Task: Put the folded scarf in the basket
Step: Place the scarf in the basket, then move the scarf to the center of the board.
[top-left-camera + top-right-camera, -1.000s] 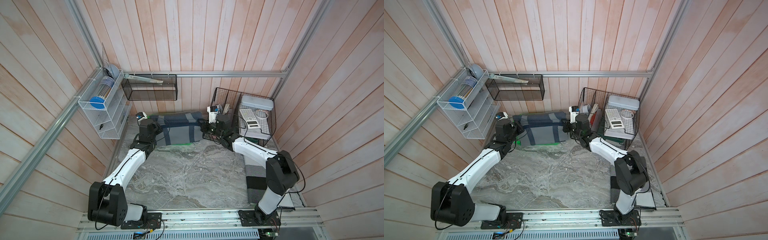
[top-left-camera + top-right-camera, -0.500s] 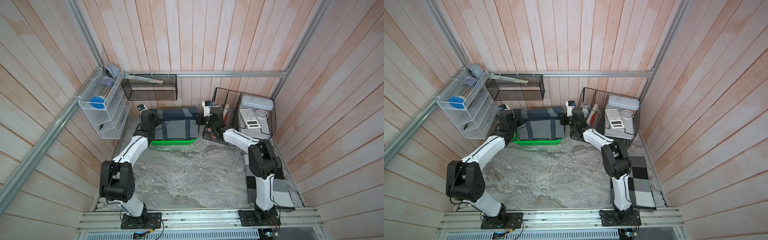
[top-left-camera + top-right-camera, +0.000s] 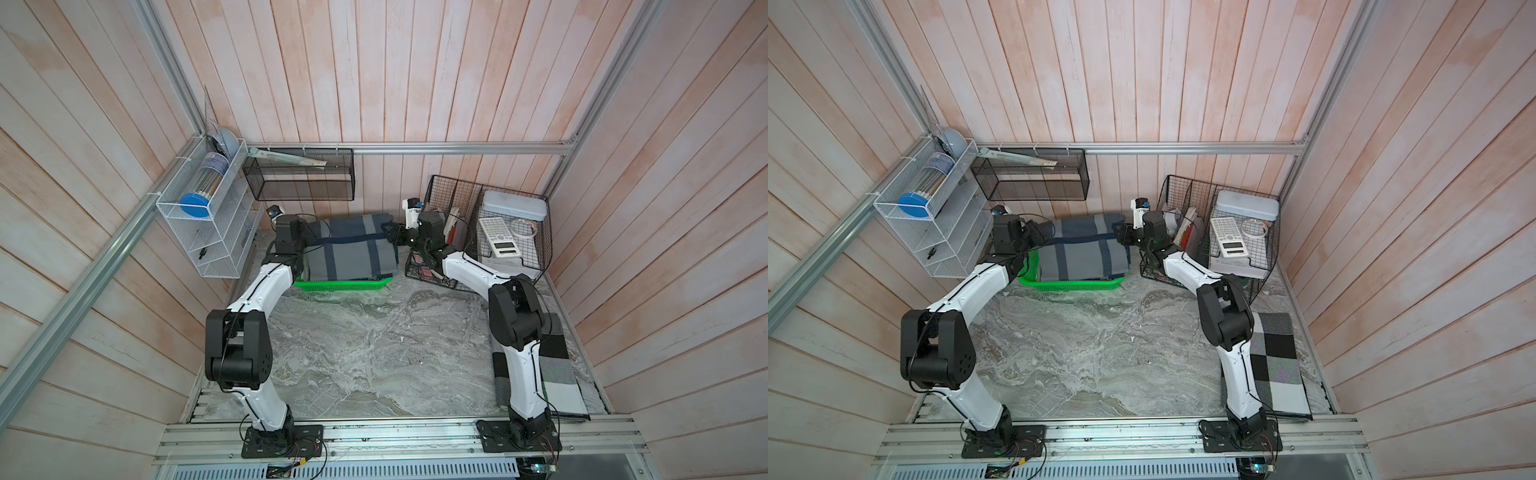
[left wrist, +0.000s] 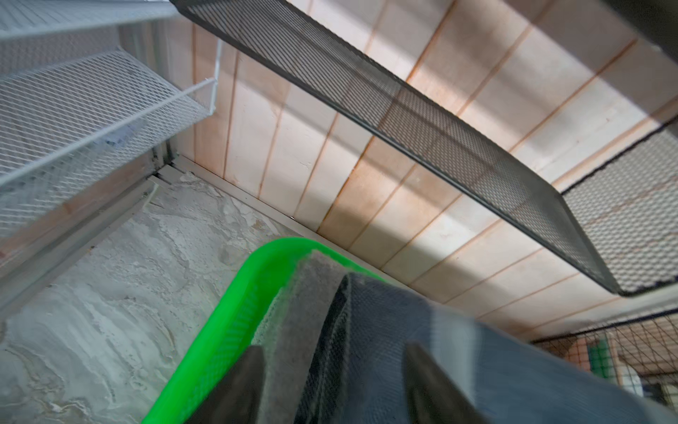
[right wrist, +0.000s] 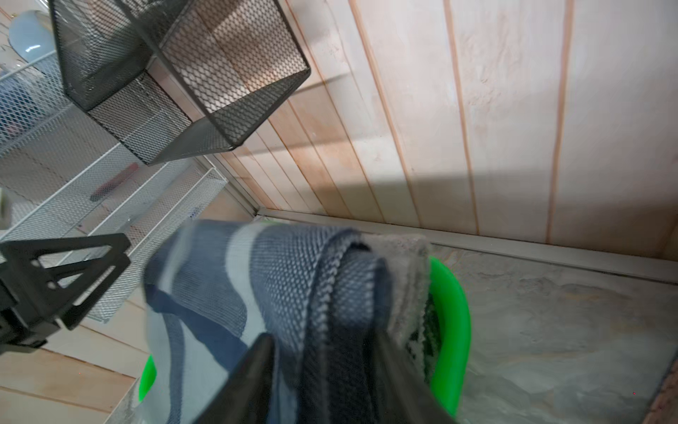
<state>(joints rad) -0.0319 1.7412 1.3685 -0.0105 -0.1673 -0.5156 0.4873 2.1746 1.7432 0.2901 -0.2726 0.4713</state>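
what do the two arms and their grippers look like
The left arm and right arm match: white rounded shells on the long links, black blocky joints, a thin black cable along each, black base plates on a metal rail. The left gripper and right gripper are black with dark, tapered fingers.

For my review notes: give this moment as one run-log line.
scarf: in basket | left claw: open at scarf end | right claw: open at scarf end
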